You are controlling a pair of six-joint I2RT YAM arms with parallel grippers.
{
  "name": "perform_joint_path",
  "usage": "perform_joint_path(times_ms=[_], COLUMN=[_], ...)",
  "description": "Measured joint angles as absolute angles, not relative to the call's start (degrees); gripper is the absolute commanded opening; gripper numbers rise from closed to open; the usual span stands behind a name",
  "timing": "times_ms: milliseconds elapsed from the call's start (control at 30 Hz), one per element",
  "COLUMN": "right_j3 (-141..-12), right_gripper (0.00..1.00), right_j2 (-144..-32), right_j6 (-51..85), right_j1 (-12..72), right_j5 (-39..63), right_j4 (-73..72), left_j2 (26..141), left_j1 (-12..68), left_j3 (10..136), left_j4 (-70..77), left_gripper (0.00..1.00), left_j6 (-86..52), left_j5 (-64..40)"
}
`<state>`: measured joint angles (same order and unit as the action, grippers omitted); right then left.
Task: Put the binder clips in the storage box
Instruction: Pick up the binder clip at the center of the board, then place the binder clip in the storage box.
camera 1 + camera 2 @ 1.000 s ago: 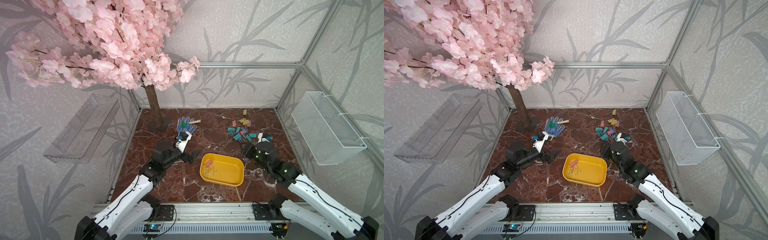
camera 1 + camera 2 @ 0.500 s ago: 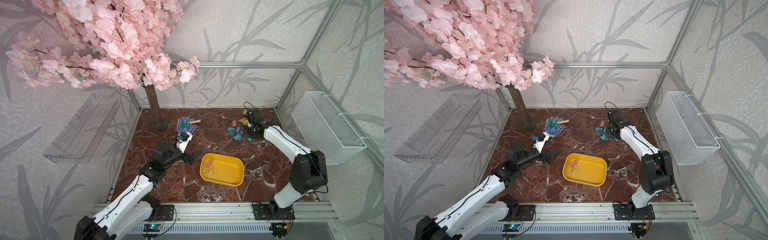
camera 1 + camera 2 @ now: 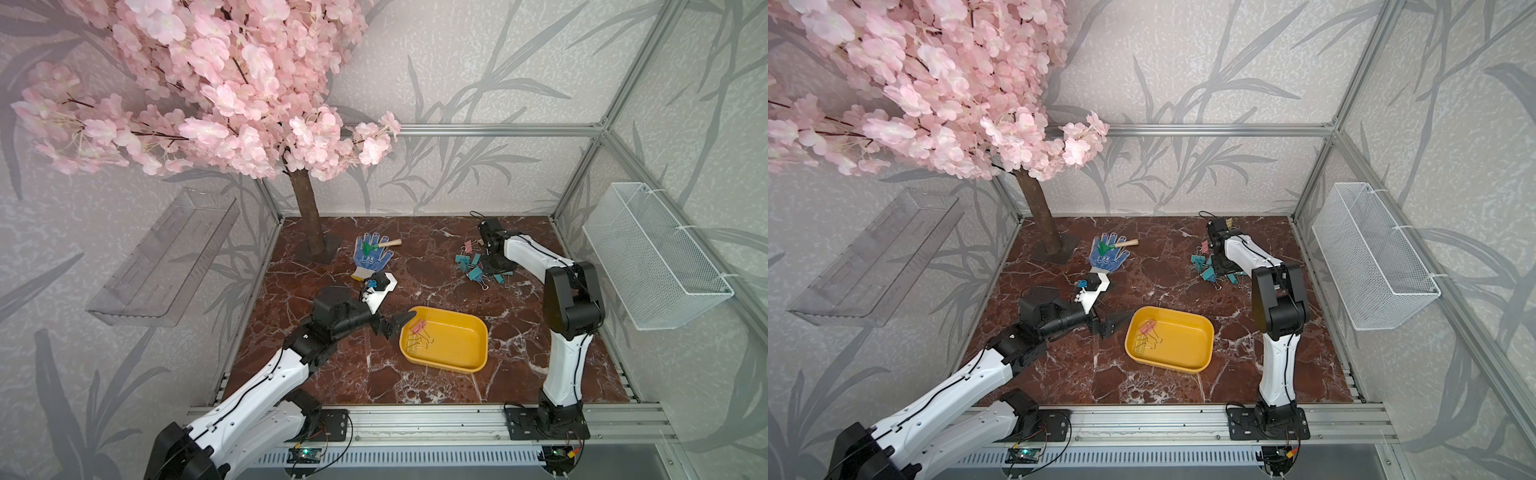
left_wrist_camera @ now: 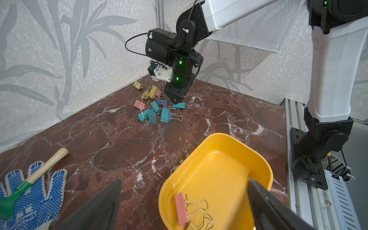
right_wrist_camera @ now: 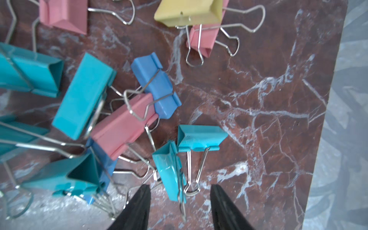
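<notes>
The yellow storage box (image 3: pixel 465 357) (image 3: pixel 1187 361) (image 4: pixel 219 169) sits at mid-floor. It holds a pink binder clip (image 3: pixel 417 328) (image 4: pixel 181 209) and a yellow one. Several teal, pink, blue and yellow binder clips (image 3: pixel 473 266) (image 3: pixel 1204 266) (image 4: pixel 157 113) lie in a pile at the back right. My right gripper (image 5: pixel 179 186) (image 4: pixel 177 98) points down into that pile. It is open, and a teal clip (image 5: pixel 169 171) stands between its fingers, touching neither. My left gripper (image 3: pixel 397 326) (image 3: pixel 1115 325) (image 4: pixel 184 182) hangs wide open at the box's left rim, holding nothing.
A blue-dotted glove (image 3: pixel 370 255) with a small green trowel on it lies at the back, left of centre. The tree trunk (image 3: pixel 309 216) stands at the back left under overhanging blossoms. A white wire basket (image 3: pixel 652 253) hangs on the right wall, a clear shelf (image 3: pixel 166 257) on the left.
My right arm has come down from a higher pose at the front right and now reaches down onto the clip pile, its jaws slightly narrower. The left arm has moved slightly toward the box.
</notes>
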<state>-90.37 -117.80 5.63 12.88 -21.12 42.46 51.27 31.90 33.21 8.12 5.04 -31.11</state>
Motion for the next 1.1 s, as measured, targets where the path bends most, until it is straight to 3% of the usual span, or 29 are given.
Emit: perform_joint_path(times_ms=[133, 267, 300, 567, 733, 867, 967, 1100], right_j3=[-91.6, -91.4, -91.2, -84.1, -76.9, -69.1, -61.8, -52.4], right_gripper=[0.28, 0.02, 0.0, 0.0, 0.0, 0.0, 0.0, 0.0], right_j2=[-119.1, -119.2, -119.2, -111.4, -94.3, -77.7, -68.8, -64.0], right_j6=[4.8, 4.9, 5.1, 7.6, 12.6, 20.8, 29.5, 43.2], right_j1=[12.6, 12.4, 12.4, 12.4, 12.4, 13.1, 17.2, 29.6], right_j5=[-22.1, -22.8, -23.2, -24.3, -16.7, -4.4, 3.8, 9.4], right_j4=[42.8, 43.2, 43.1, 43.3, 42.5, 38.0, 32.7, 24.1], left_j2=[51.2, 51.2, 51.2, 51.2, 51.2, 51.0, 50.6, 49.2], left_j1=[31.9, 31.9, 32.0, 32.2, 32.2, 32.2, 32.2, 32.2], left_j3=[33.2, 33.2, 33.2, 33.2, 33.2, 33.2, 33.1, 32.7], left_j4=[8.1, 8.0, 7.9, 7.7, 7.7, 7.7, 7.7, 7.8], left_gripper=[1.0, 1.0, 1.0, 1.0, 1.0, 1.0, 1.0, 1.0], left_j6=[5.5, 5.6, 5.6, 5.6, 5.5, 5.2, 4.6, 3.9], left_j5=[-30.5, -29.8, -29.8, -28.5, -25.8, -22.7, -19.5, -15.6])
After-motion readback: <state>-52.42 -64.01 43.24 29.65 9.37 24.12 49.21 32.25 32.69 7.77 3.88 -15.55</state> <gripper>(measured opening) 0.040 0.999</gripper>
